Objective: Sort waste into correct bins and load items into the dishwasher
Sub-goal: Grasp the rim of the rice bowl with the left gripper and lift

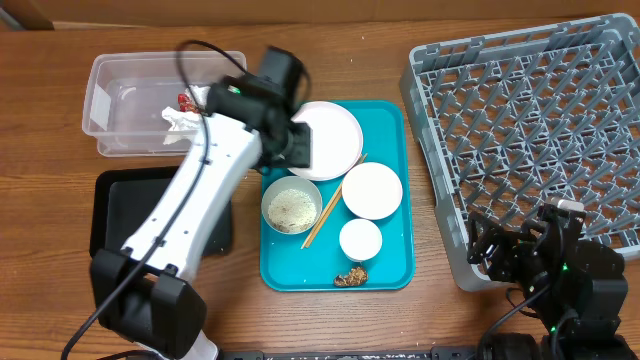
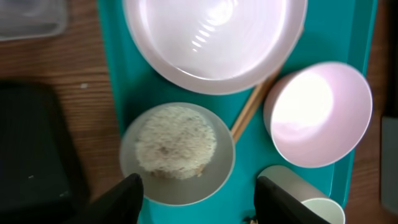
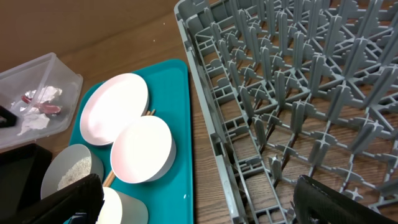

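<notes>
The crumpled napkin [image 1: 180, 122] and red sauce packet [image 1: 185, 99] lie in the clear tub [image 1: 110, 80]. The black tray [image 1: 110, 210] sits in front of it. On the teal tray [image 1: 395, 270] are the white plate [image 1: 335, 135], a bowl holding rice [image 1: 291, 205], an empty bowl [image 1: 372, 190], the cup [image 1: 360, 240], chopsticks [image 1: 325, 215] and the brown lump [image 1: 350, 277]. My left gripper [image 2: 199, 205] is open and empty above the rice bowl [image 2: 177, 149]. My right gripper [image 3: 199, 205] is open and empty by the grey dish rack [image 1: 540, 120].
The left arm stretches over the black tray and the teal tray's left edge. The right arm's base sits in front of the rack. Bare wooden table shows between the teal tray and the rack.
</notes>
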